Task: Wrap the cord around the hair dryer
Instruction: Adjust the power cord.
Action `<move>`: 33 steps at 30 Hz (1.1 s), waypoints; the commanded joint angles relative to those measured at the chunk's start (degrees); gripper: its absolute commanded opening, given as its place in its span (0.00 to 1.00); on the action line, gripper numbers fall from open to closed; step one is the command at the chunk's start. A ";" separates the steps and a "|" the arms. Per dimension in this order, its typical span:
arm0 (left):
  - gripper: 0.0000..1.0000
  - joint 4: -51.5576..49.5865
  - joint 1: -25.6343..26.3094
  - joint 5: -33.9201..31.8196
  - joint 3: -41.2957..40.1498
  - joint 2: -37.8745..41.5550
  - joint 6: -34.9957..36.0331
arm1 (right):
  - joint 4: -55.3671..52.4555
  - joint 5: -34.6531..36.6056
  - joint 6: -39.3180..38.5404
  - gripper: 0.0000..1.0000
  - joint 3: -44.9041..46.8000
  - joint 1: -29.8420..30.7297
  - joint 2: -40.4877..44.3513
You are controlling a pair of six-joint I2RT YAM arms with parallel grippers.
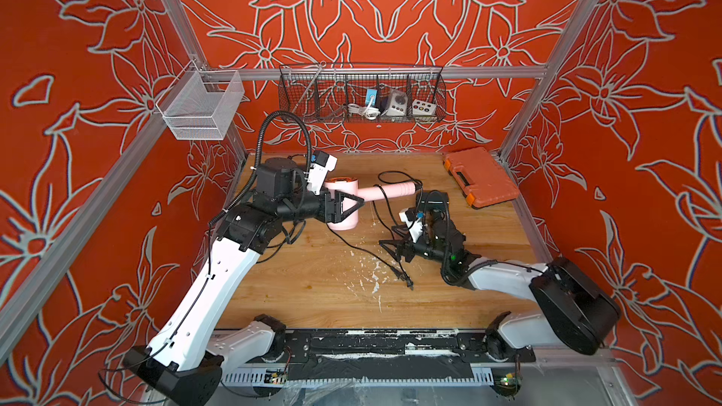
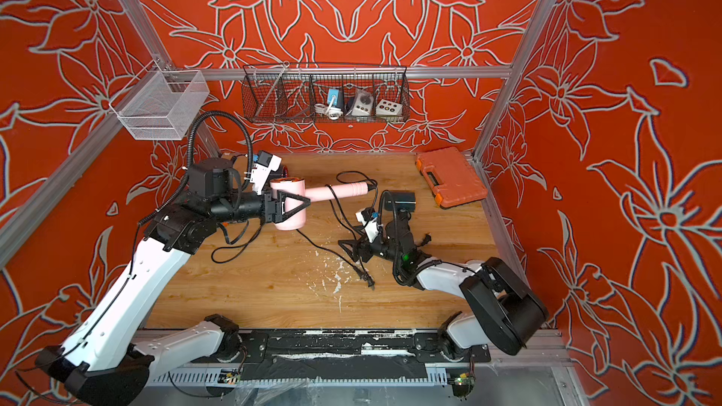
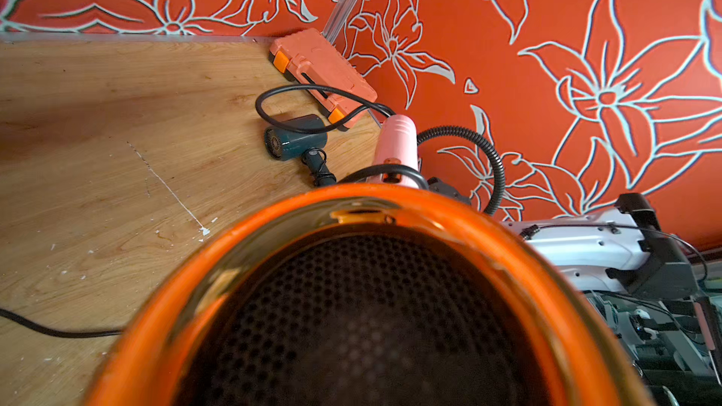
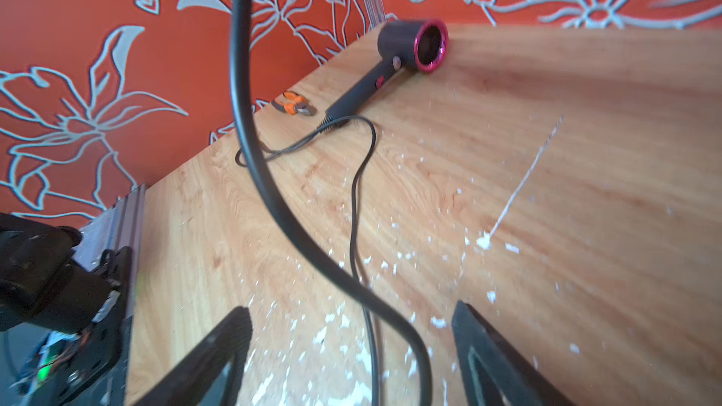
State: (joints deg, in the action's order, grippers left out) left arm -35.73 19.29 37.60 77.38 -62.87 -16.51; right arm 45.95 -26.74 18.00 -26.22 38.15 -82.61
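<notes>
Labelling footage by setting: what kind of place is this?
Probably a robot test cell: aluminium frame, printed floral wall panels, left arm and right arm mounted at a wooden tabletop.

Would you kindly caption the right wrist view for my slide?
Open right gripper straddles a black cord, dark hair dryer beyond on the table.

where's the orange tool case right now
In both top views the orange tool case lies closed in the far right corner of the table, by the right wall, just beyond the dark hair dryer.
</notes>
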 commanded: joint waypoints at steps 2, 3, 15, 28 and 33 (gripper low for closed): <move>0.00 5.49 -0.57 3.34 1.63 1.25 -1.15 | 10.58 5.47 -1.72 0.73 -1.63 0.70 -4.36; 0.00 5.36 -0.65 3.29 1.67 1.26 -1.15 | 11.35 6.27 -1.68 0.65 -1.88 0.70 -4.91; 0.00 6.72 -7.73 4.22 0.52 3.21 -2.88 | -23.16 25.05 -9.40 0.00 -5.16 0.61 16.14; 0.00 3.17 -15.70 -13.22 -2.52 5.58 -1.36 | -70.27 47.57 -4.66 0.00 -25.69 -21.41 31.96; 0.00 -1.48 -15.77 -25.12 1.75 5.16 2.98 | -74.68 46.01 -2.92 0.00 -27.48 -24.11 29.68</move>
State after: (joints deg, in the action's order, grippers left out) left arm -37.32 4.93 28.01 75.00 -58.54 -17.19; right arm -20.45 14.04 12.05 -52.58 15.90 -52.03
